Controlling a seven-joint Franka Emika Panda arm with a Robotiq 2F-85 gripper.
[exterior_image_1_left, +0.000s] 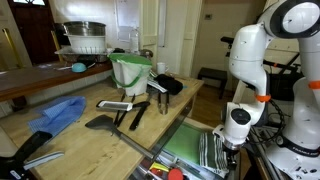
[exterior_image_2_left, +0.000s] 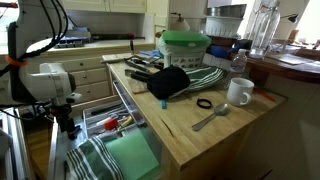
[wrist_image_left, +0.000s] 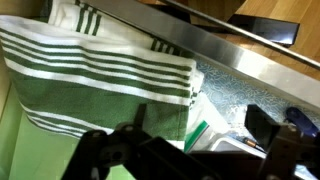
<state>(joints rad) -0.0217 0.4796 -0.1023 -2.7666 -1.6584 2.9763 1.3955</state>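
Note:
My gripper (wrist_image_left: 190, 150) hangs low over an open drawer (wrist_image_left: 240, 60), its dark fingers spread apart with nothing between them. Right below it lies a folded green-and-white striped towel (wrist_image_left: 90, 70), with small items at the drawer's right side. In both exterior views the gripper (exterior_image_1_left: 232, 145) (exterior_image_2_left: 68, 125) points down at the edge of the drawer (exterior_image_1_left: 170, 150) (exterior_image_2_left: 125, 120), which holds green striped towels (exterior_image_1_left: 200, 150) (exterior_image_2_left: 100, 160). I cannot tell whether the fingers touch the towel.
The wooden counter (exterior_image_2_left: 200, 135) carries a green-lidded bucket (exterior_image_2_left: 185, 45) (exterior_image_1_left: 130, 70), a black cloth (exterior_image_2_left: 170, 82), a white mug (exterior_image_2_left: 240, 92), a spoon (exterior_image_2_left: 210, 118), spatulas (exterior_image_1_left: 115, 105) and a blue cloth (exterior_image_1_left: 58, 113). A dish rack (exterior_image_1_left: 85, 38) stands behind.

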